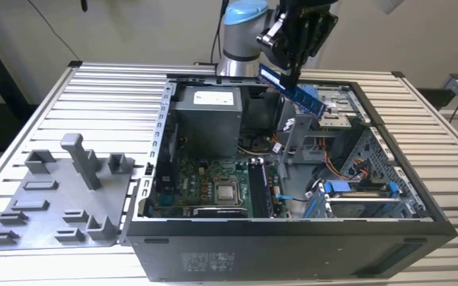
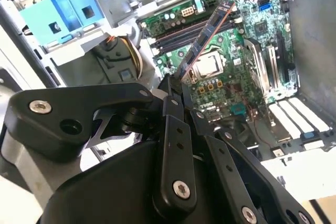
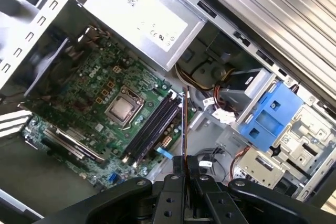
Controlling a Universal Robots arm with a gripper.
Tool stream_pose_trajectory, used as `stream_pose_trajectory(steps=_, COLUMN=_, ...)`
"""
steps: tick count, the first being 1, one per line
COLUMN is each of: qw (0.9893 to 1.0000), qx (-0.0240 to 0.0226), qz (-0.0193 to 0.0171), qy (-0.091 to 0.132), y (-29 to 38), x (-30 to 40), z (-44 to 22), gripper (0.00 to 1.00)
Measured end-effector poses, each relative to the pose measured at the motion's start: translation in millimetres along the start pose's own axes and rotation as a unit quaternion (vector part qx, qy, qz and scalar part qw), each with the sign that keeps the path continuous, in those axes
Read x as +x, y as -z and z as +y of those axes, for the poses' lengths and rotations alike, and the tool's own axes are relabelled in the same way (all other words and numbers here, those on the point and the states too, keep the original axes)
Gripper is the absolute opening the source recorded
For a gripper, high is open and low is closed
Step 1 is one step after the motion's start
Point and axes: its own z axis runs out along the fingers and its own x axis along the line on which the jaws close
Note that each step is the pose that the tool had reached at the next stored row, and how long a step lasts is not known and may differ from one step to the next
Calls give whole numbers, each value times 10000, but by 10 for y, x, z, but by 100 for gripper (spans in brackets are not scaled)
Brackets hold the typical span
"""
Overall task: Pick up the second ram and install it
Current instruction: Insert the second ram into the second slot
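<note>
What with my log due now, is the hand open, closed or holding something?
Hand: closed on the long, thin, dark blue-green memory stick.

An open computer case (image 1: 293, 250) lies on the surface (image 1: 93, 89), with a tray (image 1: 50, 217) just beside it on the exterior view's left. Inside, the motherboard (image 1: 201, 179) lies on the case floor, the power supply (image 1: 209, 110) stands behind it, and the drive cage (image 1: 356, 196) sits toward that view's right. Memory slots (image 1: 259, 187) run beside the processor (image 1: 226, 192). Above the case's far end, the gripper (image 1: 293, 77) pinches the tilted second ram (image 1: 312, 101), well above the slots.
</note>
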Motion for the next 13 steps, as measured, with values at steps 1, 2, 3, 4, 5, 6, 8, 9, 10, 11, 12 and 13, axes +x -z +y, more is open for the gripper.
stream_pose_trajectory(steps=1, qw=10000, qx=4, qz=1, qy=-63, y=0, x=0, z=0, gripper=13)
stream_pose_trajectory(steps=2, qw=9999, qx=8, qz=2, qy=-126, y=0, x=0, z=0, gripper=13)
stream_pose_trajectory(steps=3, qw=9998, qx=12, qz=2, qy=-187, y=-1, x=0, z=0, gripper=13)
stream_pose_trajectory(steps=4, qw=9997, qx=16, qz=3, qy=-247, y=-1, x=0, z=0, gripper=13)
stream_pose_trajectory(steps=5, qw=9995, qx=20, qz=4, qy=-309, y=-1, x=0, z=0, gripper=13)
stream_pose_trajectory(steps=6, qw=9993, qx=24, qz=5, qy=-369, y=-1, x=0, z=0, gripper=13)
stream_pose_trajectory(steps=8, qw=9988, qx=32, qz=7, qy=-491, y=-2, x=0, z=0, gripper=13)
stream_pose_trajectory(steps=9, qw=9985, qx=36, qz=7, qy=-553, y=-2, x=0, z=0, gripper=13)
stream_pose_trajectory(steps=10, qw=9981, qx=40, qz=8, qy=-620, y=-2, x=0, z=0, gripper=13)
stream_pose_trajectory(steps=11, qw=9977, qx=44, qz=9, qy=-680, y=-2, x=0, z=0, gripper=13)
stream_pose_trajectory(steps=12, qw=9972, qx=48, qz=9, qy=-744, y=-3, x=0, z=0, gripper=13)
stream_pose_trajectory(steps=13, qw=9967, qx=53, qz=10, qy=-805, y=-3, x=0, z=0, gripper=13)
